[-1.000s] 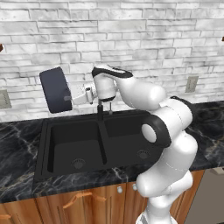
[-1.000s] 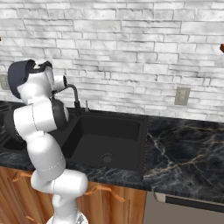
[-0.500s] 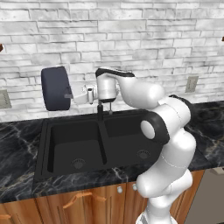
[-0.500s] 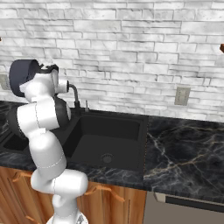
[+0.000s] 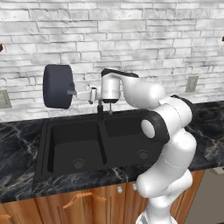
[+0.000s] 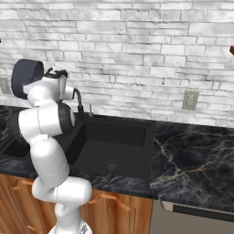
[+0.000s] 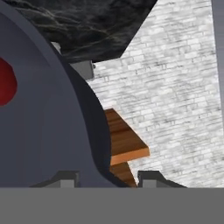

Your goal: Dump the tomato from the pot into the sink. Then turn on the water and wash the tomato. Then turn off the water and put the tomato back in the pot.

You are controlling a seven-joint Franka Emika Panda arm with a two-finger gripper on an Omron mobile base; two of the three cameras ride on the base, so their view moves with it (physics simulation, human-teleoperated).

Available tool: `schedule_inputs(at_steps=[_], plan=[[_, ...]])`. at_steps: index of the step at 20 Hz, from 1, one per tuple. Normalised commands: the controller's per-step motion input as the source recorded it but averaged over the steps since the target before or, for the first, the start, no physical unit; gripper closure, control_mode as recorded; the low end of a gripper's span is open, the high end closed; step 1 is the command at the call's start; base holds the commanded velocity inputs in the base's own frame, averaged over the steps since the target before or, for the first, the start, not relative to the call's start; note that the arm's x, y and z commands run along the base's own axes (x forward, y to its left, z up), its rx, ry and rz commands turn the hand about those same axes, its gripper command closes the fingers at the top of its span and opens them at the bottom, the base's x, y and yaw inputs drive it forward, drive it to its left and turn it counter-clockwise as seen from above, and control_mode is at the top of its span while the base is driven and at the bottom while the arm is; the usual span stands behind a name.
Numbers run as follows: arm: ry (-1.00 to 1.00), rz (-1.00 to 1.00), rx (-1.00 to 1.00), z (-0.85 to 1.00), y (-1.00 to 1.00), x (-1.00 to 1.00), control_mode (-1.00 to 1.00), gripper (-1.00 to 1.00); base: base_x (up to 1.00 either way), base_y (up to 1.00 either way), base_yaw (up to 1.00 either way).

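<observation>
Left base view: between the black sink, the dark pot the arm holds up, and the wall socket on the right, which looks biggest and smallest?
1. The sink, widest by far.
2. The pot, tipped on its side above the sink's left edge.
3. The wall socket, smallest.

matt dark pot (image 5: 57, 86), matt black sink (image 5: 94, 144), glossy marbled counter (image 6: 192, 160).

The tomato (image 7: 6, 82) sits inside the pot (image 7: 52, 131), whose rim passes between the pincer (image 7: 106, 178) tips.

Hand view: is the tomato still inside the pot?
Yes, the red tomato shows against the pot's dark inner wall, at the picture's left edge.
</observation>
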Motion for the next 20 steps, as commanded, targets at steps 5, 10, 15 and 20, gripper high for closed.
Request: schedule_inputs(at_steps=[5, 10, 15, 20], plan=[[0.08, 0.0, 0.09, 0.14, -0.24, 0.05, -1.0, 1.0, 0.0, 0.0, 0.0], [0.07, 0.0, 0.09, 0.23, -0.24, 0.0, -1.0, 1.0, 0.0, 0.0, 0.0], [0.08, 0.0, 0.08, 0.21, -0.25, 0.0, -1.0, 1.0, 0.0, 0.0, 0.0], [0.07, 0.0, 0.06, 0.2, -0.29, -0.07, -1.0, 1.0, 0.0, 0.0, 0.0]])
